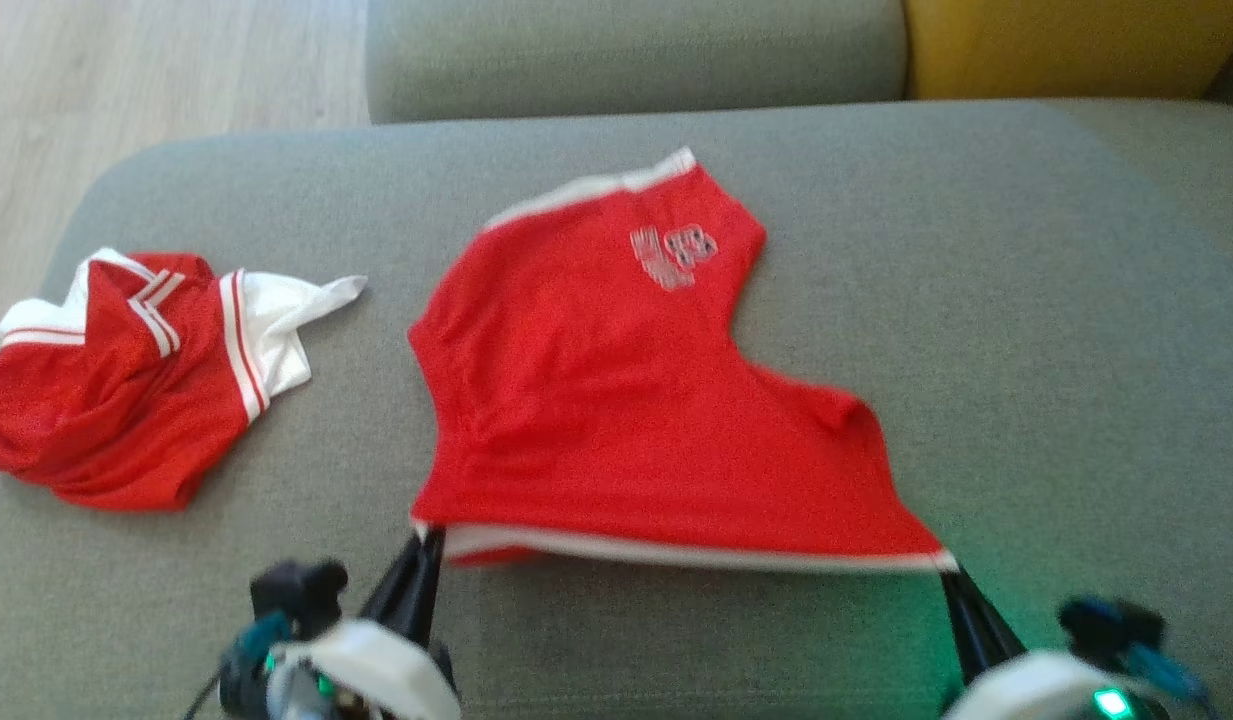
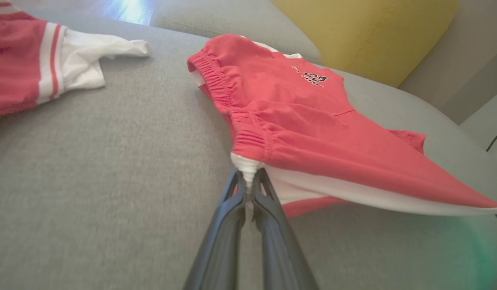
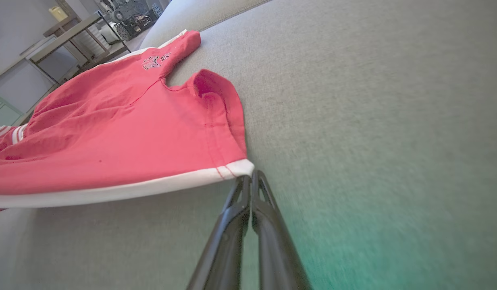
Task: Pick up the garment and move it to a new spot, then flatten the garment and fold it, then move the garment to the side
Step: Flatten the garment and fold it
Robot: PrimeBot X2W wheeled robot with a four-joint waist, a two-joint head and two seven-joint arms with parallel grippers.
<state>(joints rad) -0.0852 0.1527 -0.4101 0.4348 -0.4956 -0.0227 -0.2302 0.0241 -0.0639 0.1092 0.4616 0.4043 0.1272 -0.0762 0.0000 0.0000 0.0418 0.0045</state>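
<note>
Here we go, head view: the red shorts (image 1: 616, 400) lie spread in the middle of the grey cushion (image 1: 1026, 300), far leg pointing to 12 o'clock, with a pale logo (image 1: 673, 255) on it. The near edge, a white band (image 1: 696, 552), runs taut from 7 o'clock to 5 o'clock and is lifted just off the fabric, a shadow beneath it.

At 7 o'clock, the left gripper (image 1: 426, 540) is clamped tight on the band's left corner. Its wrist view confirms it: both dark fingers (image 2: 268, 193) are pinched together on a bunched white tip of cloth, right where the gathered elastic edge ends.

At 5 o'clock, the right gripper (image 1: 948, 570) is squeezed fully closed at the band's other corner. In its own wrist view the fingertips meet the white corner; the cloth appears to be nipped between them, though the actual pinch is hard to make out.

Off at 9 o'clock, well apart from the shorts, a second garment (image 1: 106, 400), red with white stripes and white panels, sits crumpled near the cushion's edge. At 1 o'clock there is a yellow cushion (image 1: 1066, 45) beyond the seat. At 11 o'clock, pale wooden floor (image 1: 126, 80).
</note>
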